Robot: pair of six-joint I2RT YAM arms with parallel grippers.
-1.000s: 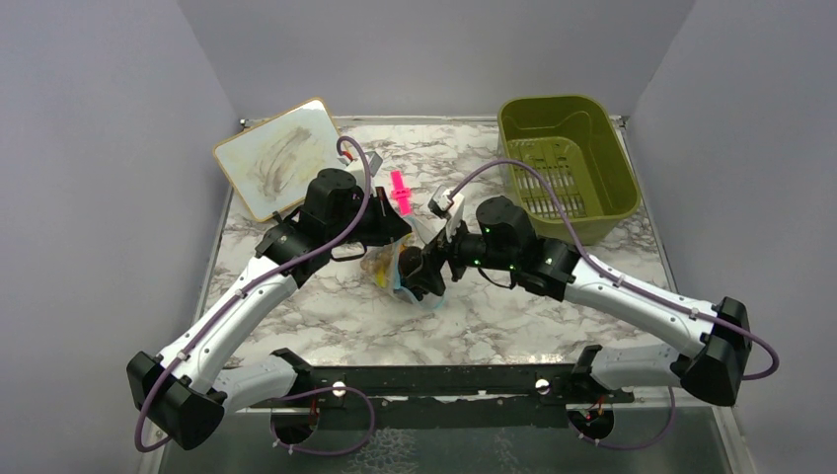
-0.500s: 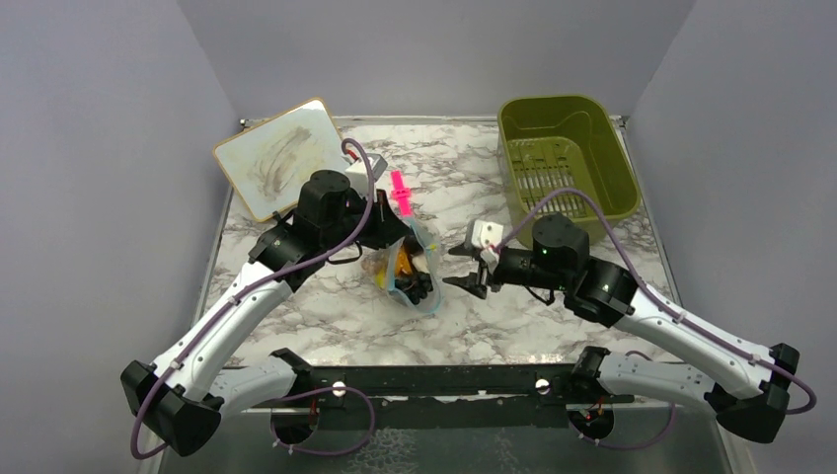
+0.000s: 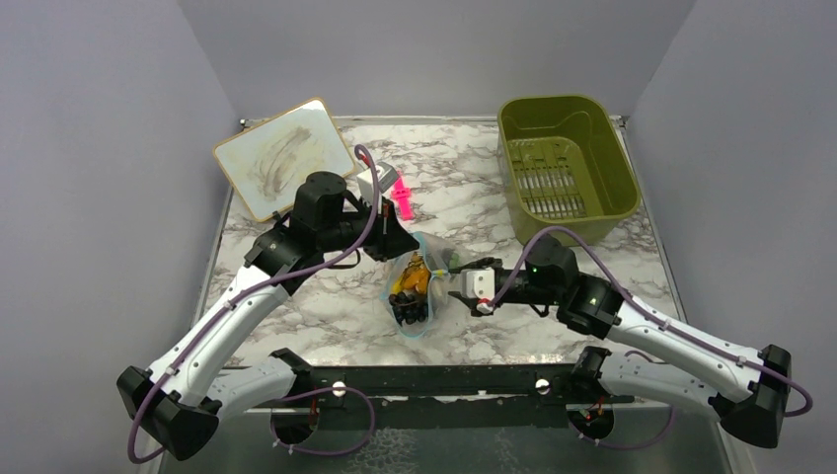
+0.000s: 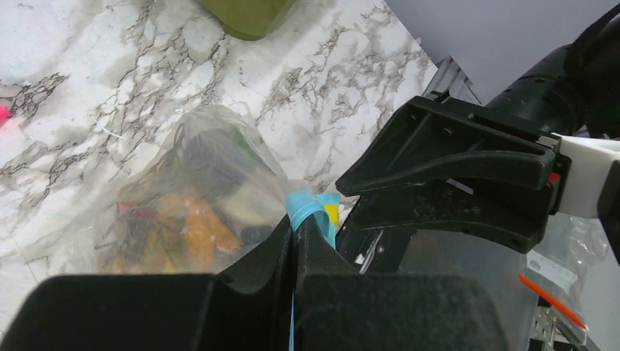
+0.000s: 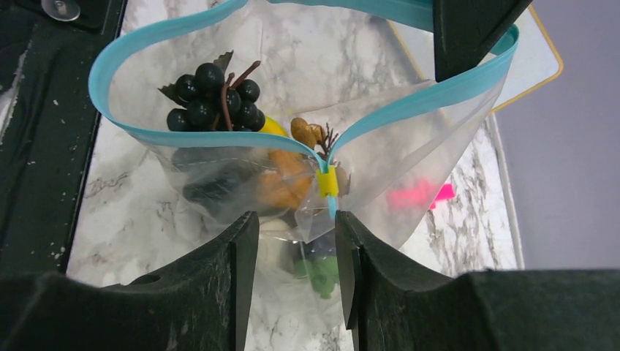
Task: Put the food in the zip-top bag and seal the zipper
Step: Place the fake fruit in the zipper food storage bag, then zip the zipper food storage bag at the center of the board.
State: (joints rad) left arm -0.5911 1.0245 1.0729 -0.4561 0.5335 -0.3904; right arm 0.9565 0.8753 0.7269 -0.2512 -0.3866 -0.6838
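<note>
The clear zip-top bag [image 3: 416, 286] lies mid-table with its mouth open. Inside are a dark grape bunch [image 5: 212, 95], an orange piece [image 5: 286, 184] and a green piece [image 5: 322, 274]; other food is blurred. My left gripper [image 3: 399, 241] is shut on the blue-teal zipper strip [image 4: 304, 210] and holds that edge up. My right gripper [image 3: 457, 283] is open, raised at the bag's right side. In the right wrist view its fingertips [image 5: 245, 234] stand either side of the clear plastic just below the yellow-tipped end of the zipper [image 5: 327, 182]. The zipper [image 5: 139, 55] gapes in a wide loop.
An olive-green bin [image 3: 592, 173] stands at the back right. A whiteboard [image 3: 281, 158] leans at the back left. A pink clip [image 3: 401, 193] lies behind the bag. The black base rail [image 3: 444, 380] runs along the near edge.
My right gripper pulled out of the bag mouth to the right, then came back to the bag's right corner, open. The bag shifted nearer and the grapes now lie inside it.
</note>
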